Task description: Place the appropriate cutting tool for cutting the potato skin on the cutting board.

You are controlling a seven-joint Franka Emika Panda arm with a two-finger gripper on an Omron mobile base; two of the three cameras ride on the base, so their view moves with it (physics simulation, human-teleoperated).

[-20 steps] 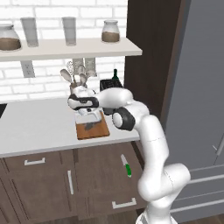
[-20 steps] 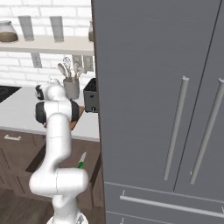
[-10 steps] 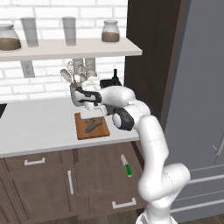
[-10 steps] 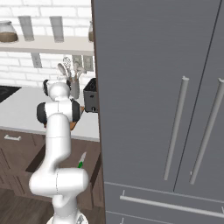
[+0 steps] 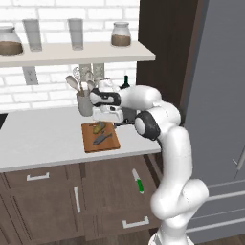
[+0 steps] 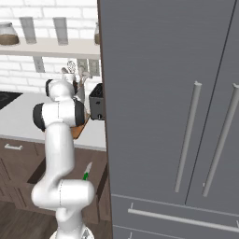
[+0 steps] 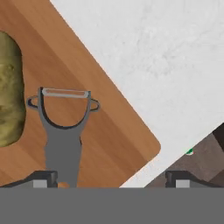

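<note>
- Since a second ago my arm has lifted off the cutting board: the gripper was low over the wood then and now hovers above its far end, with the base where it was.
- From the hand view, the cutting tool lies flat on the board, forked head away from the camera, just beside the potato and apart from it.
- Both finger tips sit wide apart at the bottom of that view with nothing between them, so I read the jaws as open and empty.
- Left base view agrees: tool and potato both rest on the board.
- I judge the placement done; all that's left is to back away cleanly.
- A green-handled knife shows in front of the lower cabinets, untouched.
</note>
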